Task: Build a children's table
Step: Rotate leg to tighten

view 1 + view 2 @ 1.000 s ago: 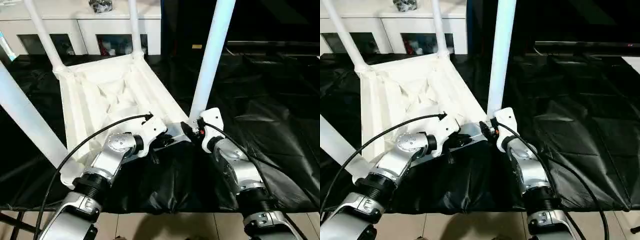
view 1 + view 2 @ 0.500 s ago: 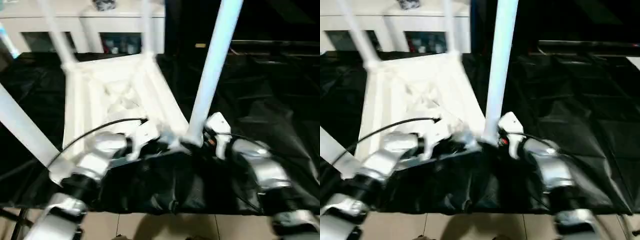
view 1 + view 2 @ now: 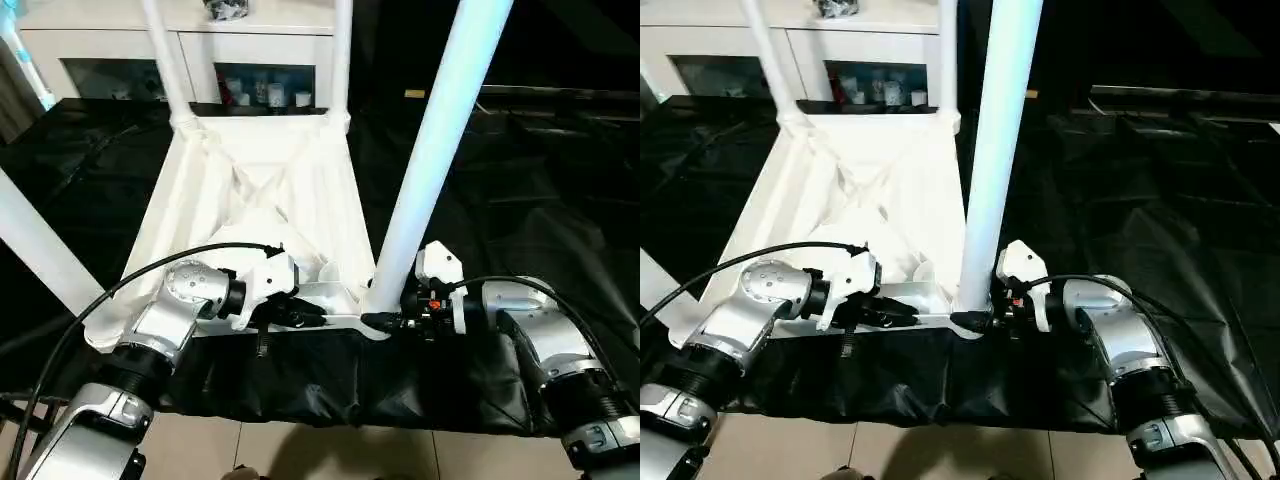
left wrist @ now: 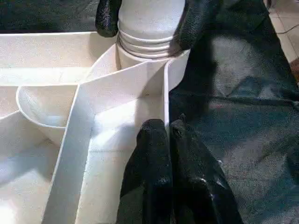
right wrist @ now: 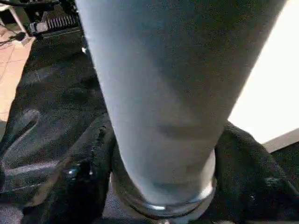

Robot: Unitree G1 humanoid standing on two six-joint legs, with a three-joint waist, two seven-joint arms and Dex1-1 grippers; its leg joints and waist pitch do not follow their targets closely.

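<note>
You are looking down at the children's table, upside down on the black sheet (image 3: 560,180). The white tabletop (image 3: 255,205) fills the centre-left of the left eye view, ribbed underside up.

Corner sockets and contents:
- Near right socket (image 4: 147,56): holds the near right leg (image 3: 435,150), upright, rising out of the top of the frame just right of centre.
- Far right socket: holds a leg (image 3: 343,55), upper centre of the frame.
- Far left socket: holds a leg (image 3: 167,55), upper left.
- Near left corner: a leg (image 3: 40,250) crosses the left edge of the frame; its seat in the socket is hidden behind your left forearm.

Between the ribs the open cells of the underside show nothing lying in them. A curved rib forms a shallow pocket (image 4: 42,105) beside the near right socket; it looks bare.

Right gripper (image 3: 392,318): fingers (image 4: 198,21) wrapped on either side of the base of the near right leg, just above the ringed collar where it enters the socket, grasping it. In the right wrist view the leg base (image 5: 163,116) sits between the two black fingers.

Left gripper (image 4: 164,135): fingers pressed together, clenched, with the tabletop's near edge wall pinched between them. The tips hold it, close to the near right socket.

White cabinet (image 3: 250,50) with glass doors stands along the top of the frame; small items on its shelves are too small to identify.
</note>
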